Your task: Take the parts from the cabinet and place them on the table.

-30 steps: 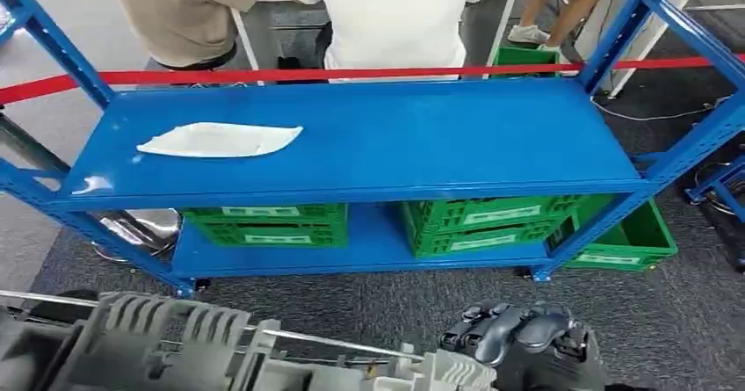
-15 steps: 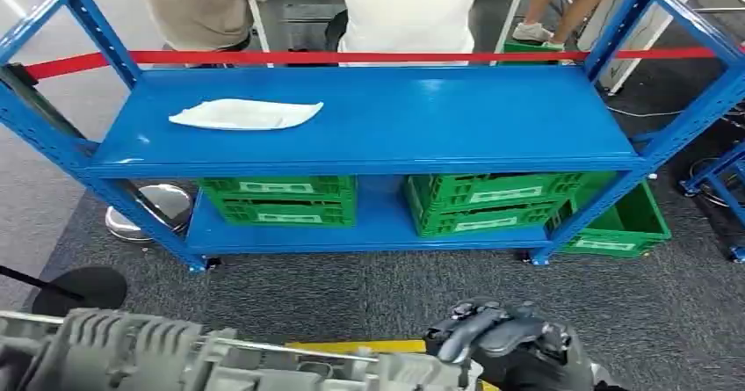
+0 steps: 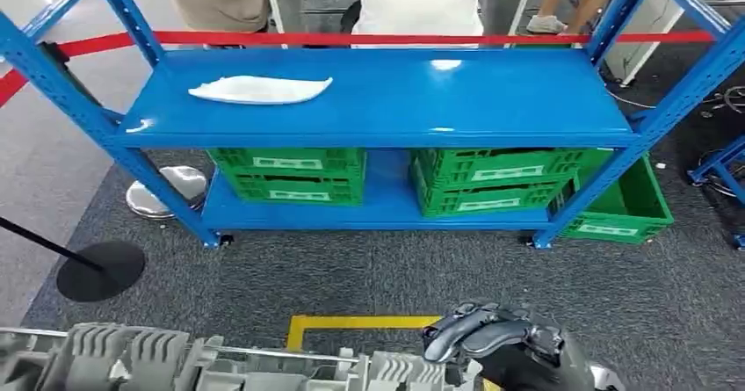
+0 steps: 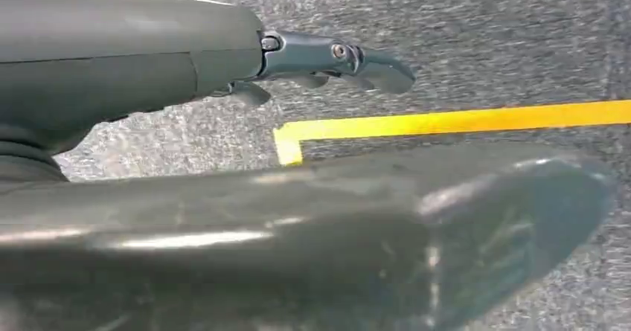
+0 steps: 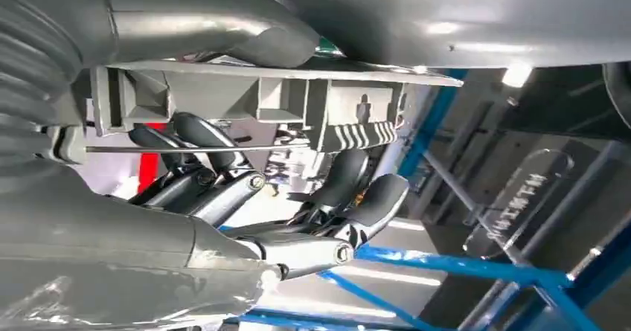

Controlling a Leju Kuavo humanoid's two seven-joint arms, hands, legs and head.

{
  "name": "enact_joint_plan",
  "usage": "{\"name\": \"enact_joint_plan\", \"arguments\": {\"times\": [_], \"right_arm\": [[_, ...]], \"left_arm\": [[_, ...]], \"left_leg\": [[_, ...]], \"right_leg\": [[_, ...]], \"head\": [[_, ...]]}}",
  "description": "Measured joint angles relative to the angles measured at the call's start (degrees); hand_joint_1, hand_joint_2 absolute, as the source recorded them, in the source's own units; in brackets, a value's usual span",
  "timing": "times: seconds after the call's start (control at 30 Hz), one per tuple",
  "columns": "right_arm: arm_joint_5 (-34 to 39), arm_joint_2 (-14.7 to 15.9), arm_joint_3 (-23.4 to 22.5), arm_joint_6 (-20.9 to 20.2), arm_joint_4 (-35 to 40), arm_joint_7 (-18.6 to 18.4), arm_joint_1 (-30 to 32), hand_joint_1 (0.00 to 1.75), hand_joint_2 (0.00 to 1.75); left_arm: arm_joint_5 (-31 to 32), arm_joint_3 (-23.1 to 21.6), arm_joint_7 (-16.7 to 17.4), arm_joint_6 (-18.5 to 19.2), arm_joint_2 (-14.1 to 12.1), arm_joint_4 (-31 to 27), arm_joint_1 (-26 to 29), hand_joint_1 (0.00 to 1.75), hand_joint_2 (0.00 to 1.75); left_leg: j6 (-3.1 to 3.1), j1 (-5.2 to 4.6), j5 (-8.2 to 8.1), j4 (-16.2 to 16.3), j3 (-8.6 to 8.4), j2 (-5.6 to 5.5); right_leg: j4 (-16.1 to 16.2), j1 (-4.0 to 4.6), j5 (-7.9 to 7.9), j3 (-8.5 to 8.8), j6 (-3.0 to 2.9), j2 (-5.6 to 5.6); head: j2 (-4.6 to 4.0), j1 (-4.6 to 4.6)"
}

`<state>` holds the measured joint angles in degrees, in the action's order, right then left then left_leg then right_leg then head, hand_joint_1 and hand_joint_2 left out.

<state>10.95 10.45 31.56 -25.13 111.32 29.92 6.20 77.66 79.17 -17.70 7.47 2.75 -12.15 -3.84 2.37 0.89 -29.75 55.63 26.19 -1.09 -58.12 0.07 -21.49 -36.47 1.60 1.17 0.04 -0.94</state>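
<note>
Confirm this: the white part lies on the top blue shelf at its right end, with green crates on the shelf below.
Not quite. The white part lies toward the left end of the top blue shelf, as the head view shows. The green crates do sit on the shelf below.

Grey ribbed part held low; white part lies on blue shelf.

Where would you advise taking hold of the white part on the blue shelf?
Probably grip the white part across its wide middle, from the shelf front: it lies flat, tapering to thin tips. The right hand holds a grey part, though.
</note>
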Motion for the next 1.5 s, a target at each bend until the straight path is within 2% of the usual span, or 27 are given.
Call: {"name": "enact_joint_plan", "arguments": {"times": [0.13,0.17,0.23,0.3,0.33,0.4,0.43,0.5,0.57,0.63,0.67,0.73,0.8,0.87,0.93,1.0,1.03,1.13,1.17,1.2,1.27,1.3,1.33,1.37,1.43,1.47,1.5], "right_arm": [[0.6,1.4,0.0,0.2,0.1,-0.4,0.6,1.75,1.75],[0.6,1.6,-0.1,0.2,0.2,-0.5,0.7,1.75,1.75],[0.7,1.9,-0.1,0.2,0.2,-0.5,0.7,1.75,1.75],[0.7,2.1,-0.1,0.2,0.2,-0.5,0.8,1.75,1.75],[0.7,2.2,-0.1,0.2,0.2,-0.5,0.8,1.75,1.75],[0.7,2.3,-0.2,0.2,0.2,-0.5,0.8,1.75,1.75],[0.7,2.3,-0.2,0.2,0.2,-0.5,0.8,1.75,1.75],[0.7,2.4,-0.2,0.2,0.5,-0.6,0.6,1.75,1.75],[0.7,2.5,-0.3,0.2,0.6,-0.6,0.7,1.75,1.75],[0.7,2.6,-0.3,0.2,0.6,-0.6,0.7,1.75,1.75],[0.7,2.6,-0.3,0.2,0.6,-0.7,0.7,1.75,1.75],[0.9,2.6,-0.3,0.2,0.6,-0.9,0.7,1.75,1.75],[1.1,2.6,-0.3,0.2,0.6,-0.9,0.7,1.75,1.75],[1.3,2.6,-0.3,0.2,0.7,-0.9,0.7,1.75,1.75],[0.9,2.6,-0.4,0.8,0.9,-0.9,0.5,1.75,1.75],[-0.4,2.6,-0.4,1.7,1.5,-0.7,-0.2,1.75,1.75],[-1.0,2.6,-0.4,2.0,1.7,-0.7,-0.6,1.75,1.75],[-0.4,2.7,-0.4,2.3,1.7,-0.6,-1.6,1.75,1.75],[0.2,2.7,-0.4,2.4,1.6,-0.6,-1.9,1.75,1.75],[0.7,2.8,-0.4,2.4,1.4,-0.6,-2.4,1.75,1.75],[1.4,2.9,-0.4,2.5,1.2,-0.3,-3.3,1.75,1.75],[1.6,2.9,-0.4,2.5,1.1,0.0,-3.4,1.75,1.75],[1.7,2.9,-0.4,2.7,1.1,0.2,-3.4,1.75,1.75],[1.8,3.0,-0.3,2.9,1.1,0.4,-3.4,1.75,1.75],[2.0,3.1,-0.3,3.1,1.1,0.8,-3.4,1.75,1.75],[2.1,3.1,-0.3,3.2,1.1,0.9,-3.4,1.75,1.75],[2.1,3.1,-0.3,3.3,1.1,1.0,-3.6,1.75,1.75]], "left_arm": [[0.2,0.0,0.0,-0.1,0.8,0.0,0.2,0.0,0.0],[0.2,0.0,0.0,-0.2,0.8,0.0,0.2,0.0,0.0],[0.2,0.0,0.0,-0.2,0.9,0.0,0.2,0.0,0.0],[0.2,0.0,0.0,-0.3,1.0,0.0,0.2,0.0,0.0],[0.2,0.0,0.0,-0.2,1.0,0.0,0.2,0.0,0.0],[0.2,0.0,0.0,-0.3,1.1,0.0,0.2,0.0,0.0],[0.2,0.0,0.0,-0.3,1.2,0.0,0.2,0.0,0.0],[0.2,0.0,0.0,-0.3,1.3,0.0,0.2,0.0,0.0],[0.2,0.0,0.0,-0.3,1.3,0.0,0.2,0.0,0.0],[0.2,0.0,0.0,-0.3,1.3,0.0,0.4,0.0,0.0],[0.2,0.0,0.0,-0.3,1.3,0.0,0.4,0.0,0.0],[0.1,0.0,0.0,-0.3,1.4,0.0,0.5,0.0,0.0],[-0.1,0.0,-0.3,-0.4,1.5,0.0,0.3,0.0,0.0],[-0.7,0.0,-0.7,-0.5,1.5,0.0,0.3,0.0,0.0],[-1.1,0.0,-0.9,-0.9,1.4,0.0,0.2,0.0,0.0],[-1.3,0.0,-1.2,-1.2,1.4,0.0,-0.2,0.0,0.0],[-1.5,0.0,-1.4,-1.4,1.4,0.0,-0.3,0.0,0.0],[-1.9,0.0,-1.5,-1.6,1.5,0.0,0.1,0.0,0.0],[-2.0,0.1,-1.7,-1.6,1.4,0.0,0.1,0.0,0.0],[-2.2,0.1,-1.9,-1.6,1.2,0.0,0.1,0.0,0.0],[-2.4,0.1,-2.1,-1.6,1.0,0.0,0.0,0.0,0.0],[-2.4,0.1,-2.1,-1.5,1.0,0.0,0.1,0.0,0.0],[-2.4,0.1,-2.1,-1.4,1.0,0.0,0.1,0.0,0.0],[-2.3,0.1,-2.1,-1.4,1.0,0.0,0.2,0.0,0.0],[-2.0,0.1,-1.9,-1.4,1.0,0.0,0.2,0.0,0.0],[-2.0,0.1,-1.7,-1.4,0.9,0.0,0.2,0.0,0.0],[-1.9,0.1,-1.6,-1.4,0.9,0.0,0.2,0.0,0.0]], "left_leg": [[-2.05,-0.03,1.47,0.6,1.87,0.65],[-2.57,-0.08,2.16,0.6,2.63,0.75],[-2.85,-0.2,3.46,0.7,4.12,0.93],[-2.85,-0.37,4.78,0.7,5.83,1.05],[-2.8,-0.42,5.31,0.8,6.49,1.07],[-2.54,-0.47,6.66,0.8,8.14,1.15],[-2.37,-0.47,7.2,0.8,8.66,1.14],[-1.73,-0.65,8.13,1.0,9.15,1.04],[-1.0,-0.39,9.15,0.7,9.13,1.08],[-0.29,-0.32,9.77,0.5,9.53,1.03],[0.0,-0.26,7.14,1.4,10.33,1.03],[0.52,-0.21,-0.55,8.4,12.51,1.03],[0.86,-0.24,-3.86,16.4,14.21,1.02],[1.01,-0.19,-0.79,17.4,12.49,1.03],[1.06,-0.08,3.0,10.7,7.05,1.03],[0.85,-0.08,0.67,0.8,0.31,0.95],[-0.26,-0.24,0.11,0.2,0.31,0.79],[-1.73,-0.32,1.28,0.5,1.66,0.98],[-2.18,-0.24,1.85,0.4,2.16,1.16],[-2.61,-0.25,2.51,0.4,2.8,1.22],[-2.74,-0.37,3.8,0.5,4.4,1.23],[-2.75,-0.42,4.44,0.5,5.26,1.23],[-2.71,-0.45,5.01,0.6,5.98,1.23],[-2.62,-0.46,5.62,0.6,6.77,1.23],[-2.25,-0.42,6.76,0.6,8.14,1.21],[-1.98,-0.41,7.28,0.7,8.47,1.18],[-1.58,-0.58,7.69,0.7,8.87,1.16]], "right_leg": [[0.2,-0.4,1.34,-0.68,1.23,0.1],[-1.5,-0.39,-1.82,-1.64,1.47,-0.26],[-9.8,-0.42,-8.8,-3.8,1.93,-0.62],[-17.4,-0.42,-11.68,-5.04,2.03,-0.63],[-18.0,-0.41,-10.86,-4.51,1.97,-0.62],[-12.0,-0.35,-6.19,1.26,1.52,-0.62],[-6.7,-0.33,-5.24,5.14,1.26,-0.62],[2.6,-0.07,-8.23,11.02,0.99,-0.54],[1.7,0.27,-7.7,9.78,0.44,-0.51],[2.1,0.02,-6.38,8.84,-0.66,-0.62],[2.0,-0.07,-5.59,8.02,-1.11,-0.78],[2.0,-0.08,-4.06,6.46,-1.6,-0.75],[1.9,-0.06,-2.65,4.56,-1.48,-0.77],[1.7,-0.1,-1.26,2.66,-1.34,-0.83],[1.3,-0.29,-0.11,0.92,-0.91,-0.82],[0.4,0.03,0.64,-0.41,-0.23,-0.8],[0.3,0.03,1.29,-0.62,0.1,-0.83],[0.8,-0.29,2.71,-1.11,1.08,-0.76],[0.2,-0.39,0.99,-1.55,1.36,-0.77],[-2.1,-0.43,-2.46,-2.51,1.6,-0.85],[-11.3,-0.49,-8.97,-4.79,1.98,-0.85],[-15.5,-0.48,-10.61,-5.52,2.03,-0.84],[-17.4,-0.48,-10.45,-5.34,2.01,-0.83],[-17.0,-0.48,-8.89,-3.91,1.93,-0.83],[-9.2,-0.49,-4.78,2.55,1.69,-0.84],[-3.3,-0.52,-4.99,6.64,1.52,-0.82],[1.1,-0.36,-7.37,9.64,1.38,-0.77]], "head": [[0.0,0.0],[0.0,-0.39],[0.0,-0.5],[0.0,-0.5],[0.0,-0.48],[0.0,-0.46],[0.0,-0.5],[0.0,-0.39],[0.0,-0.75],[0.0,-0.74],[0.0,-0.61],[0.0,-0.24],[0.0,-0.22],[0.0,-0.2],[0.0,-0.22],[0.0,-0.09],[0.0,-0.26],[0.0,-0.07],[0.0,-0.15],[0.0,-0.35],[0.0,-0.48],[0.0,-0.48],[0.0,-0.5],[0.0,-0.48],[0.0,-0.48],[0.0,-0.5],[0.0,-0.5]]}}
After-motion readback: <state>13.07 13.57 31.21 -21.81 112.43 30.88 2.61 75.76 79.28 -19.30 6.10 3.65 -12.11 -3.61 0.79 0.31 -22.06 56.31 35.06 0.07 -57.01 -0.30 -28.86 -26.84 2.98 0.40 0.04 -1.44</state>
